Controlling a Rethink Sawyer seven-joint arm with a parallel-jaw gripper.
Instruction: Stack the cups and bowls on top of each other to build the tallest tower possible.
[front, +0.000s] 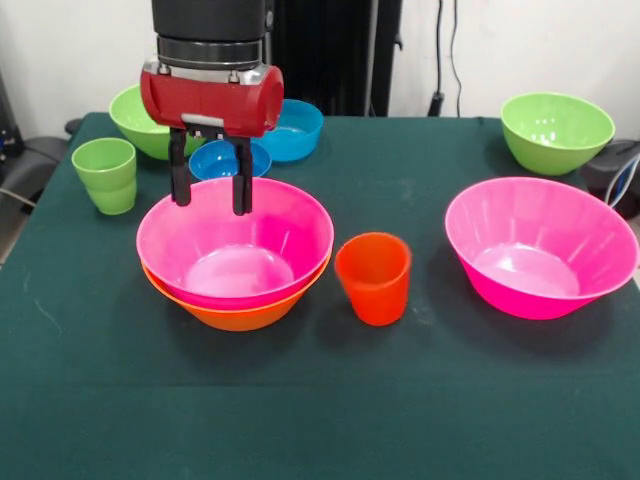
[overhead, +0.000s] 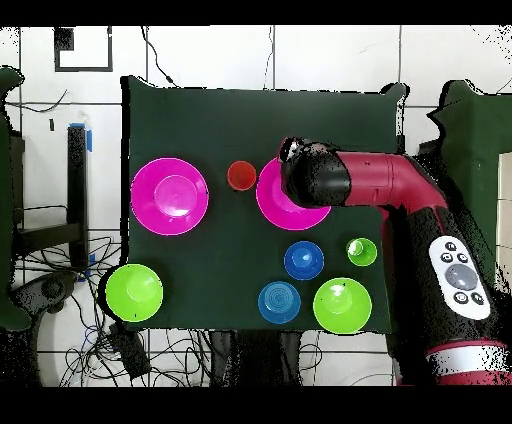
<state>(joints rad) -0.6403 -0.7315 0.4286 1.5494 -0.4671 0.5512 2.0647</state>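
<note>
A pink bowl sits nested in the large orange bowl left of the table's middle; this is the tower. My gripper hangs over the pink bowl's middle, open and empty, fingertips well above the rim. The orange-red cup stands upright right beside this stack. The light green cup stands at the far left. A second pink bowl sits alone at the right. In the overhead view the arm's head covers most of the stack. No purple bowl is in view.
A small dark blue bowl and a light blue bowl sit just behind the gripper. One green bowl is at the back left, another at the back right. Dark green cloth covers the table.
</note>
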